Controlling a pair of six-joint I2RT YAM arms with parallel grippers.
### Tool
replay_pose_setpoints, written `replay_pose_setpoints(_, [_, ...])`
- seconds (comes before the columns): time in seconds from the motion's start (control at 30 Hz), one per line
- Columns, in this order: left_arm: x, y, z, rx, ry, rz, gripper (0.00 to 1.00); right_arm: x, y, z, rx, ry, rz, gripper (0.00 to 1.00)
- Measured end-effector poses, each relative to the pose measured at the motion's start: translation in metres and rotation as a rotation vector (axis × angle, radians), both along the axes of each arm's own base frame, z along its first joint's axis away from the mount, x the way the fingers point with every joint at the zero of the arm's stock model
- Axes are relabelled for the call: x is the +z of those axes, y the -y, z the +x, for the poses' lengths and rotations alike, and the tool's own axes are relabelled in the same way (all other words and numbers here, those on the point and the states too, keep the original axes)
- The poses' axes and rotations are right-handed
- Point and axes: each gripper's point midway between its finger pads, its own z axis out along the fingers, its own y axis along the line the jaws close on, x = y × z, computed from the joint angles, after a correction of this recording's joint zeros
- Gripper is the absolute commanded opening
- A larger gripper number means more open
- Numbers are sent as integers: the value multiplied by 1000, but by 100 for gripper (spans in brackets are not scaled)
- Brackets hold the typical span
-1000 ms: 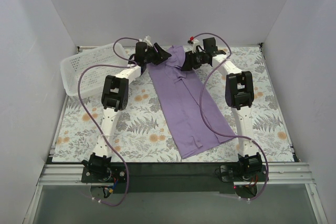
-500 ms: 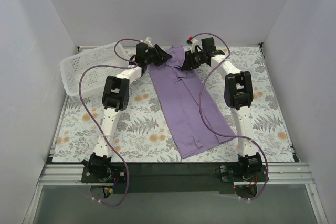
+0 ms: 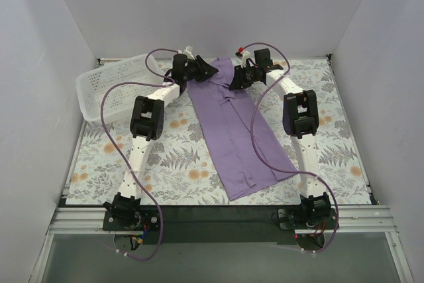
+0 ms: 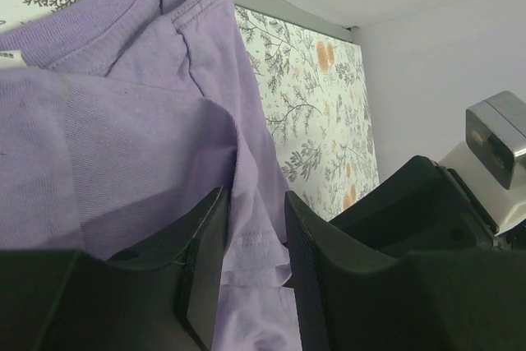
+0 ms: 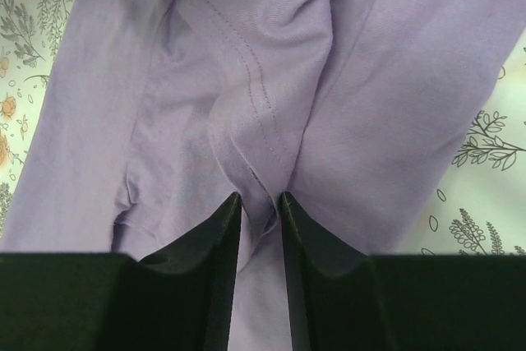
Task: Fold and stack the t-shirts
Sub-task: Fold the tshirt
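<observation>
With a ridge of shirt [image 5: 271, 80] between its tips, my right tool [image 5: 259, 203] is still closing on the cloth, and the fingers hide how much is between them. My left tool [image 4: 253, 203] is part open around a fold just below the collar, its tips in view. From above, both tools' tips are too small to make out. In front of the tools the shirt lies long and flat on the flowered counter [image 3: 165, 164]. A purple cable [image 3: 258, 130] crosses it in front of my right tool. A white basket [image 3: 99, 87] sits left of my left tool.
</observation>
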Motion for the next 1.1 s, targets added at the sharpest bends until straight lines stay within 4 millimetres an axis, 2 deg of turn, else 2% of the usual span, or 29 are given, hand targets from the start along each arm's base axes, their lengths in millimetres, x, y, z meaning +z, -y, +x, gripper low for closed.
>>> replay_pose_setpoints(0.17, [-12,4,-1,-2,-14,6,30,0,0,0,-2,1,-3,29])
replay_pose_setpoints(0.23, [-18,4,-1,1,-27,11,24,0,0,1,-3,2,-4,27])
replay_pose_setpoints(0.27, [-21,4,-2,0,-32,14,17,-1,1,1,-4,2,-5,26])
replay_pose_setpoints(0.37, [-30,7,-3,3,-47,20,4,-1,1,1,-4,2,-6,21])
replay_pose_setpoints(0.43, [-34,7,-3,9,-57,20,0,-1,1,1,-5,3,-7,16])
replay_pose_setpoints(0.6, [-28,6,2,26,-50,11,0,-2,2,2,-8,8,-16,7])
replay_pose_setpoints(0.8, [-16,6,10,56,-35,-11,0,-10,6,1,-15,8,-41,3])
replay_pose_setpoints(1.1, [-14,5,12,82,-60,-38,0,-12,8,2,-19,10,-40,1])
